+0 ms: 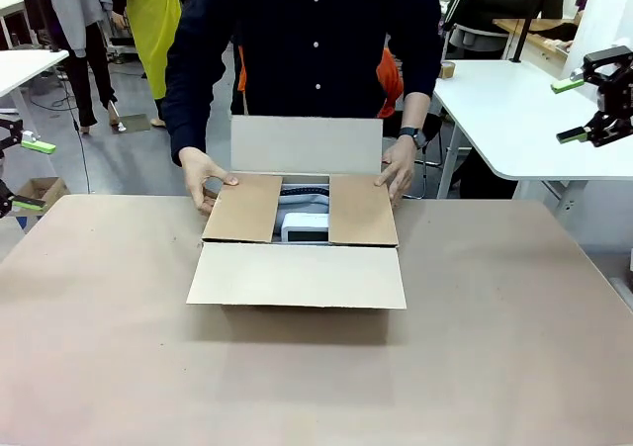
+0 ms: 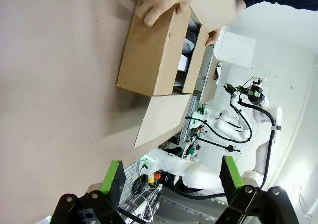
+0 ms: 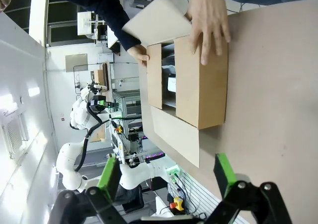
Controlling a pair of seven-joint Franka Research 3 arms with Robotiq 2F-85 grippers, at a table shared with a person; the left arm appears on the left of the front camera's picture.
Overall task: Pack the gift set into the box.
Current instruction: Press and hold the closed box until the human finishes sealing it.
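Note:
The brown cardboard box (image 1: 297, 258) stands mid-table. A person's hands (image 1: 203, 179) press its two side flaps flat. The far flap stands upright and the near flap lies outward toward me. Through the gap between the side flaps, part of the gift set (image 1: 305, 226) shows inside: a white device with grey behind it. My left gripper (image 1: 30, 175) hangs open at the far left edge, well off the box. High at the right, my right gripper (image 1: 572, 110) is open too. Both wrist views show the box (image 2: 149, 60) (image 3: 201, 80) far beyond open, empty fingers (image 2: 112, 177) (image 3: 223, 174).
The brown table (image 1: 495, 367) has bare room all around the box. White tables (image 1: 524, 120) stand behind on both sides, and people move in the background. The person stands at the far edge, right behind the box.

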